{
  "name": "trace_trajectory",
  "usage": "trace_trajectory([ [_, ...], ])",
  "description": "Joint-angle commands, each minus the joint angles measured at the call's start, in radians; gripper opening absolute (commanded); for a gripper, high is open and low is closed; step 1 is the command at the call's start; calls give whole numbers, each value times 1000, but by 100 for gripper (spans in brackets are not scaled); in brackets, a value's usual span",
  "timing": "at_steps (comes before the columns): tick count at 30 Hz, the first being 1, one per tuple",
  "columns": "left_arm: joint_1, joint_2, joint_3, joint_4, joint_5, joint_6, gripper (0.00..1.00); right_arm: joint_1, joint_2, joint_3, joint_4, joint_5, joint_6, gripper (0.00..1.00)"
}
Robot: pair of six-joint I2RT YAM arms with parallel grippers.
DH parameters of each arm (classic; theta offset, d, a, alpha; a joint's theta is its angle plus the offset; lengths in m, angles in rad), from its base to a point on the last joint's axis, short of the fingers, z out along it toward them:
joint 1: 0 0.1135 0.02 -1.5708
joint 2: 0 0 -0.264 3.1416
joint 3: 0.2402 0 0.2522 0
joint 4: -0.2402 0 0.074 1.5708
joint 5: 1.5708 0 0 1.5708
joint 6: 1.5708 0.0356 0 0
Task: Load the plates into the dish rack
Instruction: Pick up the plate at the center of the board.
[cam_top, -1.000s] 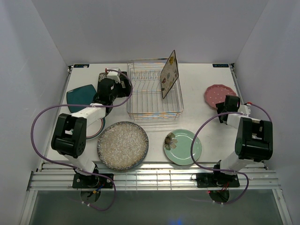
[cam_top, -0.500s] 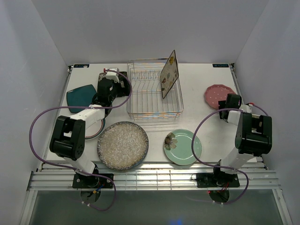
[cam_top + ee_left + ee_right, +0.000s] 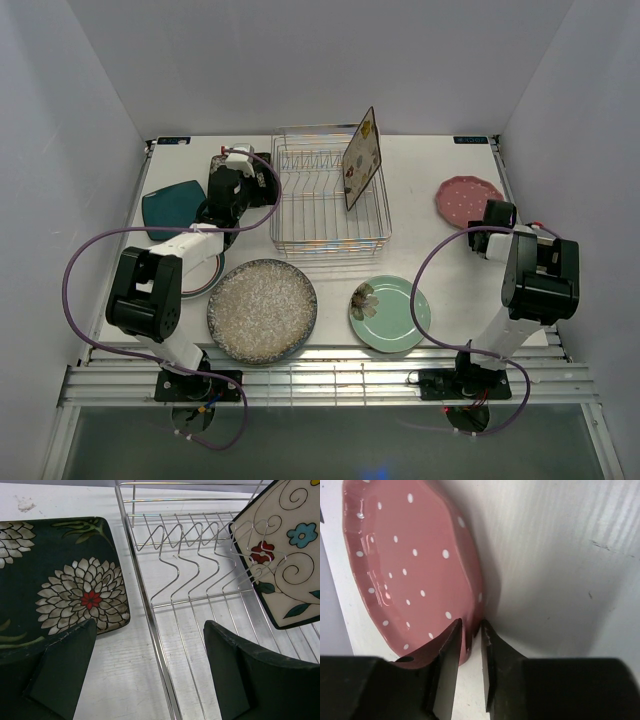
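The right hand [image 3: 470,626] is pinching the near rim of the pink plate [image 3: 405,565], with its 2 fingers [image 3: 445,670] pressed against either side of the edge. This is at the right side of the surface [image 3: 430,170]. I cannot tell whether the plate is off the surface.

The left hand [image 3: 150,630] is spread wide and holds nothing. It hangs over the strip of surface between the black plate [image 3: 60,575] and the left edge of the rack [image 3: 310,205].

Only 1 plate is in the rack — the cream plate [image 3: 362,158], standing on edge at its back right. The teal plate [image 3: 172,205] lies flat at the far left. The grey plate [image 3: 262,310] lies in front of the rack, with the green plate [image 3: 390,314] just to its right.
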State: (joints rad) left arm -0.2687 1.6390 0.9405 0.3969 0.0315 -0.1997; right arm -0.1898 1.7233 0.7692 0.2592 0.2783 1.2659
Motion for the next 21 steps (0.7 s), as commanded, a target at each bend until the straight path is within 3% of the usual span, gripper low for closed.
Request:
trace_trajectory([
  [1,-3,-62,-11,23,-5,2,98,-3,33,-28,-72,5,21,27],
  [3,-3,-62,-12,25,-5,2,98,-5,29,-34,-72,7,29,14],
  [5,-3,-62,-11,25,-4,0,98,-3,24,-38,-72,2,29,8],
  [21,-3,-85,-25,36,-8,2,98,-2,-165,-163,0,19,-29,8],
])
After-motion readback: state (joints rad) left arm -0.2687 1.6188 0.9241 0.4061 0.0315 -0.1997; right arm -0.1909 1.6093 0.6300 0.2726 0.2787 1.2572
